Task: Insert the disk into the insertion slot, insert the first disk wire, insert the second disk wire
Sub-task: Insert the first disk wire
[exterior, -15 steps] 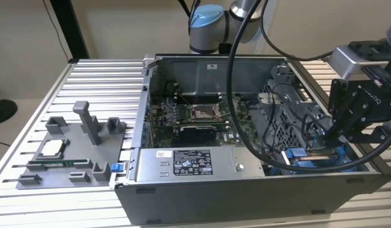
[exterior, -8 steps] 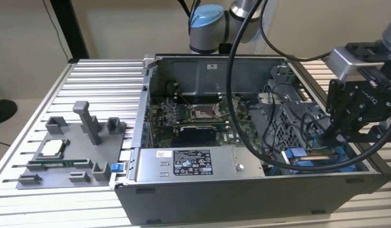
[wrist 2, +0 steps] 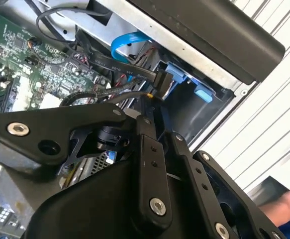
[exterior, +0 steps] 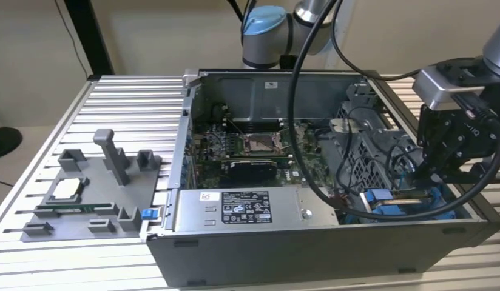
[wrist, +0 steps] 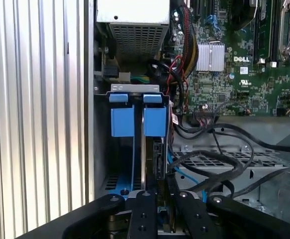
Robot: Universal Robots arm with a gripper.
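down in the corner of the open computer case point(exterior: 315, 254) at the exterior view's right, the tool point(exterior: 432, 179) hangs over the insertion slot point(wrist: 135, 88), a grey metal bay with blue rails and tabs. directly beneath the tool, the disk point(wrist: 154, 122) appears to stand on edge inside that slot, its blue carrier handle showing in the first wrist view. the neighbouring berth of the bay, just beside it toward the case wall, has a second blue handle point(wrist: 122, 122) with dark space behind it. the tool's fingers point(wrist 2: 149, 149) are drawn close together. a black connector point(wrist 2: 160, 83) on a flat black cable sits pinched at their tips, right against the blue tabs at the slot's mouth.

just beside the tool, the case holds a perforated grey cage point(wrist: 219, 162) draped with loose black cables. a light blue ribbon cable point(wrist 2: 127, 42) curls near the slot. farther from the tool lie a green motherboard point(exterior: 250, 151) on the case floor and a silver labelled power supply box point(exterior: 246, 209) along the wall nearest the exterior camera.

well apart from the tool, toward the exterior view's left, a grey fixture tray point(exterior: 112, 200) rests on the slatted table point(exterior: 128, 103). in its recesses are a small silvery square piece point(exterior: 68, 189) and a thin green strip point(exterior: 72, 208).
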